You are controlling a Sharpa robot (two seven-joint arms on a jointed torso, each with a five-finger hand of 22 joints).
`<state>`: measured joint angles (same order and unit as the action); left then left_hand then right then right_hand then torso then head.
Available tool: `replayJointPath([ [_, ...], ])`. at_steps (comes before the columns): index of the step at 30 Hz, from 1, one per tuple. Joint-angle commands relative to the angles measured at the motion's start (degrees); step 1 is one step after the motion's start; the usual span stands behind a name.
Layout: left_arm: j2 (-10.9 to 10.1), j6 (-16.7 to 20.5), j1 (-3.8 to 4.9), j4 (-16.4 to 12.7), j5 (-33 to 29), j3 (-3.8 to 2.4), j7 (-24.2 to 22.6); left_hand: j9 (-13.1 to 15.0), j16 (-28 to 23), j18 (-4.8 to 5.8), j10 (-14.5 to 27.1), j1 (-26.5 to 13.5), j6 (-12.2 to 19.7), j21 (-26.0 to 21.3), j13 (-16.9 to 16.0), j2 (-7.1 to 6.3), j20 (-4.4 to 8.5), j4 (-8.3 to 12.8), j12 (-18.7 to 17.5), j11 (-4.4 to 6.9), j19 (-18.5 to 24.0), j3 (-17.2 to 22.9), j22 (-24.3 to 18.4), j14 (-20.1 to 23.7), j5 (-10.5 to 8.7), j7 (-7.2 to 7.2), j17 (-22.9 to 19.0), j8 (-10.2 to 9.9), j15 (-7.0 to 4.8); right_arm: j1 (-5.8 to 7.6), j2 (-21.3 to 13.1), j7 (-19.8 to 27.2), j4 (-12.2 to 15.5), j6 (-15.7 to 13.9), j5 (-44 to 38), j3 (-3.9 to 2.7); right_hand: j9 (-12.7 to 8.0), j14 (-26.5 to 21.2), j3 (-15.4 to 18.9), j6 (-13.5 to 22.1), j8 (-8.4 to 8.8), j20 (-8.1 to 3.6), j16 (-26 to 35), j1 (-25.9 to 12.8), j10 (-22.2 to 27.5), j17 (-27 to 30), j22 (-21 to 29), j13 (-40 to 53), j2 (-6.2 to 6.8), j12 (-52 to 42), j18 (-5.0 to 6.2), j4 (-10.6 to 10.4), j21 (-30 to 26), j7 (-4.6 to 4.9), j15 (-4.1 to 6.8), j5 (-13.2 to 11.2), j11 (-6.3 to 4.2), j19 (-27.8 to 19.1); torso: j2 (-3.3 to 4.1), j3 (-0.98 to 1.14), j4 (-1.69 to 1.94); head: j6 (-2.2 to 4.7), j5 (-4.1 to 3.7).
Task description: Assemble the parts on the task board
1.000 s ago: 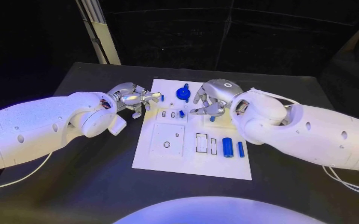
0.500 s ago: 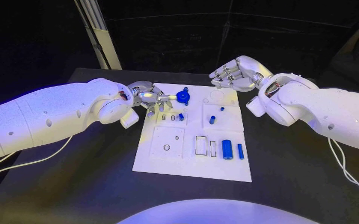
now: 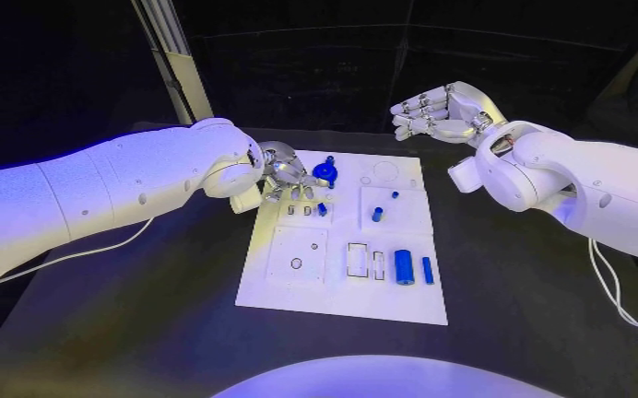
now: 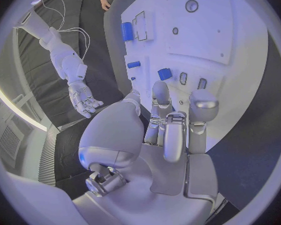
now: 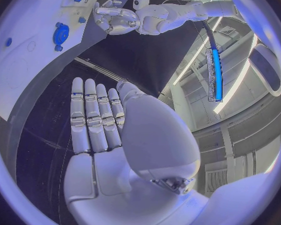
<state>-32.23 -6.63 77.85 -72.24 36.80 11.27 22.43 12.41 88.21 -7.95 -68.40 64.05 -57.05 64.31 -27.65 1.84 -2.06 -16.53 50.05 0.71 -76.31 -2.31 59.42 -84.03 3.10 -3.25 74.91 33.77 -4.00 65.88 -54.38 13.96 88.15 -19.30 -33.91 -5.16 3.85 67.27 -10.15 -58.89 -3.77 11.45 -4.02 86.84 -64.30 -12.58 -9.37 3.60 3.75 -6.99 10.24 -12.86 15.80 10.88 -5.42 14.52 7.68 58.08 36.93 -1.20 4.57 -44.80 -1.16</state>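
The white task board (image 3: 300, 283) lies in the middle of the black table. A round blue part (image 3: 324, 169) sits near its far edge, small blue parts (image 3: 378, 214) stand mid-board, and two blue cylinders (image 3: 403, 266) lie at its right. My left hand (image 3: 285, 177) is over the board's far-left corner, fingers reaching down beside the round part; in the left wrist view its fingertips (image 4: 160, 88) are close to a small blue part (image 4: 164, 73), with nothing seen in the hand (image 4: 165, 135). My right hand (image 3: 439, 112) is raised beyond the board's far-right corner, its fingers (image 5: 93, 117) straight and empty.
A pale post (image 3: 166, 39) rises behind the table at the far left. Black table surface (image 3: 147, 315) surrounds the board on all sides. A cable (image 3: 605, 278) hangs by my right arm.
My right hand has lifted off the board's middle and gone up and back to the far right. My left hand has moved right, onto the board's far-left corner.
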Motion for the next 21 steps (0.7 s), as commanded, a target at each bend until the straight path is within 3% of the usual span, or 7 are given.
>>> replayJointPath([
  [1, 1.09, -4.22, 0.36, 1.28, 2.90, 0.25, 3.68, 1.60, 0.60, 1.15, -0.07, -0.47, -0.23, 0.99, -0.53, 0.72, 0.26, 0.07, 0.83, 0.47, -0.79, -0.84, 1.11, -5.41, 0.18, 0.47, 12.54, 1.68, -0.67, 0.29, -0.01, 2.47, -0.10, -0.11, 2.50, -0.05, -0.07, 0.22, -0.01, 0.12, 0.22, 0.05, 0.26, -0.58, -0.11, 0.21, 0.14, -0.09, 0.24, 0.44, 0.20, 0.46, -0.29, 0.37, -0.10, 0.36, 0.30, 0.27, 0.12, 0.01, -0.05, -0.20, 0.03],
  [7, 3.38, -6.72, 0.55, 3.49, 4.11, 0.59, 5.29, 3.87, 1.04, 1.51, -0.37, -1.13, 0.28, 2.42, -1.75, 1.80, 0.57, 0.03, 2.11, 0.83, -1.52, -1.23, 2.81, -5.60, 0.19, 0.87, 13.45, 3.68, -0.94, 0.47, 0.00, 2.73, -0.28, -0.36, 2.63, -0.05, -0.09, 0.05, 0.00, 0.39, 0.25, 0.15, 0.37, -0.78, 0.09, 0.75, 0.48, -0.10, 0.46, 0.70, 0.18, 0.67, -0.77, 0.52, -0.22, 0.68, 0.43, 0.34, 0.08, -0.05, -0.01, -0.54, -0.08],
  [13, 5.34, -8.77, 0.59, 5.54, 4.90, 1.10, 7.00, 4.14, 1.03, 1.60, -0.25, -1.21, 0.48, 2.77, -1.65, 1.98, 0.60, 0.02, 2.07, 0.84, -1.71, -1.21, 3.22, -5.60, 0.18, 0.87, 13.42, 3.84, -0.96, 0.62, -0.10, 2.81, -0.28, -0.43, 2.67, -0.05, -0.11, -0.25, 0.03, 0.71, 0.26, 0.29, 0.43, -1.08, 0.35, 1.36, 0.85, -0.10, 0.66, 0.96, 0.15, 0.89, -1.30, 0.70, -0.39, 0.81, 0.60, 0.37, 0.06, -0.14, 0.01, -0.96, -0.16],
  [21, 7.01, -9.67, 0.57, 7.09, 5.20, 1.31, 8.19, 4.33, 1.01, 1.68, -0.19, -1.26, 0.63, 3.05, -1.68, 2.03, 0.61, 0.04, 2.09, 0.84, -1.85, -1.22, 3.56, -5.59, 0.17, 0.86, 13.38, 3.95, -0.97, 0.72, -0.21, 2.87, -0.38, -0.43, 2.68, -0.05, -0.12, -0.53, 0.06, 0.99, 0.26, 0.40, 0.44, -1.25, 0.55, 1.82, 1.13, -0.09, 0.81, 1.12, 0.14, 1.11, -1.72, 0.82, -0.52, 0.91, 0.72, 0.38, 0.06, -0.17, 0.06, -1.27, -0.17],
])
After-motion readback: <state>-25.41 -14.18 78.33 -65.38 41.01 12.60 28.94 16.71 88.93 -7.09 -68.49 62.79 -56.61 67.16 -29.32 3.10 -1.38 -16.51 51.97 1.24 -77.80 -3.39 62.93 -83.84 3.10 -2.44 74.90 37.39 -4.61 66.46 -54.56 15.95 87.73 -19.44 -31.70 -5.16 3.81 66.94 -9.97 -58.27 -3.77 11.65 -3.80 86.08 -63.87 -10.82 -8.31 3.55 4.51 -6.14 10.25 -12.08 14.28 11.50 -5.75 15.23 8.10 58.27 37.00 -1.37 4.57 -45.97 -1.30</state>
